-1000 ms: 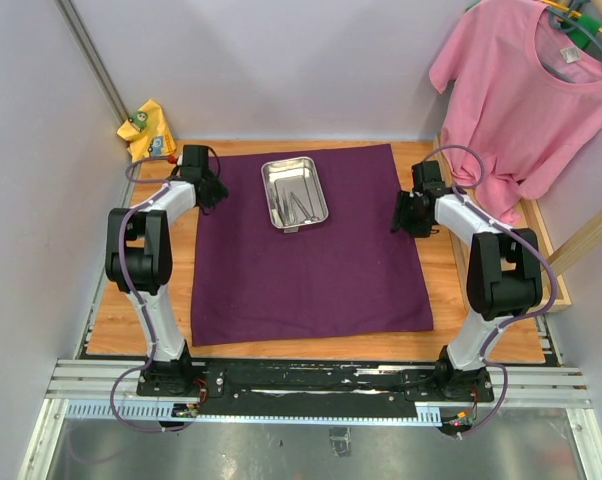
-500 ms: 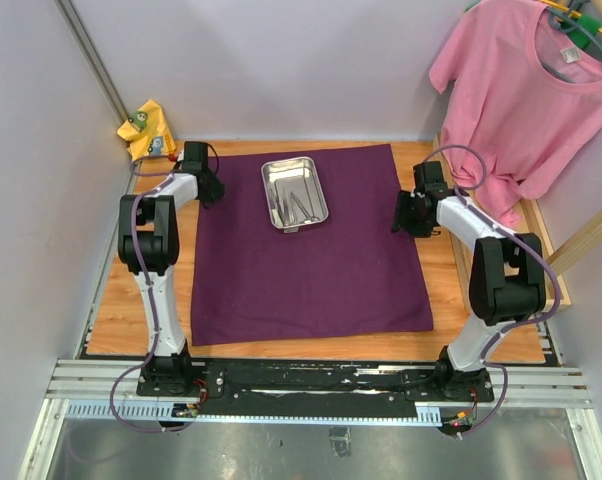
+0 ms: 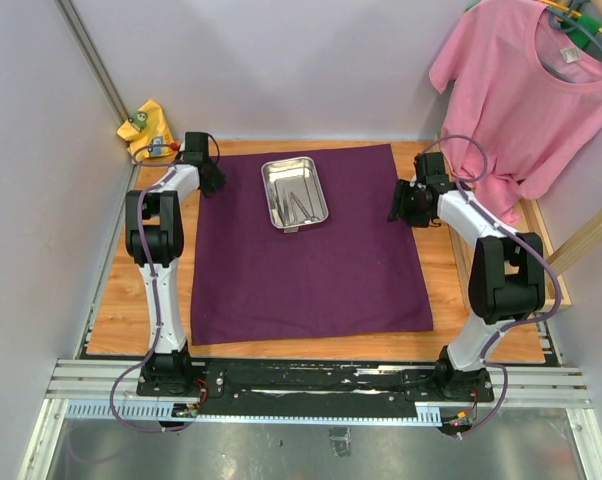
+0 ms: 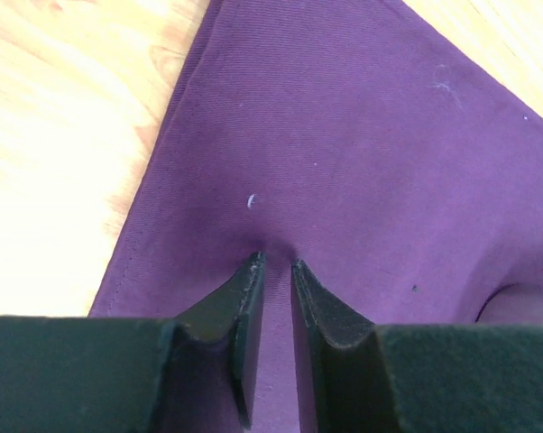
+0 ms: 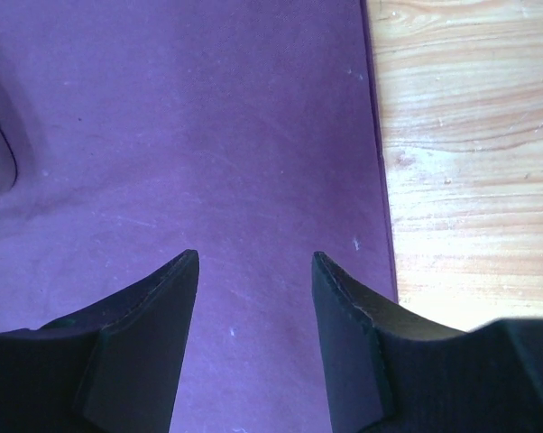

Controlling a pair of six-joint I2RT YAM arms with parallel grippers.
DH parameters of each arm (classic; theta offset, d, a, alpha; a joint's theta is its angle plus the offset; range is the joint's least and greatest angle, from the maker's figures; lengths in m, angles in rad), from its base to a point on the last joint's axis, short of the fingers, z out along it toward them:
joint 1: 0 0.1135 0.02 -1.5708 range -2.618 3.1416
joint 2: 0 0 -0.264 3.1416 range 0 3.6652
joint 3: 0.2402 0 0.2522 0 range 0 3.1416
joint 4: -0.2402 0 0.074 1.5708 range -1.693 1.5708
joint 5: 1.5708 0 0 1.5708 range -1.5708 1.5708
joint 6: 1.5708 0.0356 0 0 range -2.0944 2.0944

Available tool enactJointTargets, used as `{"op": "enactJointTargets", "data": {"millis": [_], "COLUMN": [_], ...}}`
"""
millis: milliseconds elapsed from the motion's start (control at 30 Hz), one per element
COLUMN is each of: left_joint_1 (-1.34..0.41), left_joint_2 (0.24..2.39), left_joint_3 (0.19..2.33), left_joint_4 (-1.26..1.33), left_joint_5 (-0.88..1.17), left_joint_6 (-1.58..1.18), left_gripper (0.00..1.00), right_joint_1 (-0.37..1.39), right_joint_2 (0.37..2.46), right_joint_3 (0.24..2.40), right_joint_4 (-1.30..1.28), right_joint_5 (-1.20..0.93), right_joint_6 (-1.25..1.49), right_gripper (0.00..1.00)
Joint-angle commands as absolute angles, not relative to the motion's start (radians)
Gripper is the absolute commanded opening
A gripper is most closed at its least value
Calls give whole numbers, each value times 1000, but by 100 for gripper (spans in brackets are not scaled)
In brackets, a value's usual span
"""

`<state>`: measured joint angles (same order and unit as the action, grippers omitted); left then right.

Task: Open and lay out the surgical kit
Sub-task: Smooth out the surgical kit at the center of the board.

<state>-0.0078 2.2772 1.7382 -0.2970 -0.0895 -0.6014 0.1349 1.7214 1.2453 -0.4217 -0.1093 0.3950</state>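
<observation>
**Top view.**
- Cloth (image 3: 311, 260): purple, spread flat on the wooden table (image 3: 446, 300).
- Tray (image 3: 295, 193): steel, on the far middle of the cloth, with slim metal instruments (image 3: 299, 207) lying inside.
- Left gripper (image 3: 211, 181): down at the cloth's far-left corner.
- Right gripper (image 3: 395, 210): at the cloth's right edge, level with the tray and well apart from it.
- Pink T-shirt (image 3: 526, 90): hanging at far right.
- Yellow rag (image 3: 146, 128): in the far-left corner, off the cloth.

**Left wrist.**
- Left gripper (image 4: 273, 263): fingers (image 4: 243, 302) almost together, with the tips pressed into the cloth (image 4: 362, 153) near its corner. Nothing is pinched between them. Bare wood shows on the left.

**Right wrist.**
- Right gripper (image 5: 255, 257): fingers (image 5: 344, 316) spread apart, holding nothing. They sit over the cloth (image 5: 181, 117) just inside its right hem, with the table (image 5: 470, 162) beyond.
</observation>
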Motion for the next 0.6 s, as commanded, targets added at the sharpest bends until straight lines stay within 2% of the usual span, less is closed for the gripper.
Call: {"op": "enactJointTargets", "data": {"millis": [0,167,300,567], "left_joint_1": [2,4,22,66], "left_joint_2": [2258,2164,2149,2248], "left_joint_3": [1716,1687,1686,1758], "left_joint_4": [-340,-333,-344,-391], "left_joint_5": [-100,-196,-235,-217], "left_joint_6": [-557,-522,-513,-505], "left_gripper": [30,54,66,67], "right_joint_1": [117,118,118,118], "right_joint_2": [1763,1772,1774,1794], "right_joint_3": [1281,1278,1285,1304], "right_joint_4": [-427,-417,-418,-426], "right_joint_5": [-118,-132,-135,-136], "right_joint_6": [390,392,387,384], "right_gripper": [55,55,55,55]}}
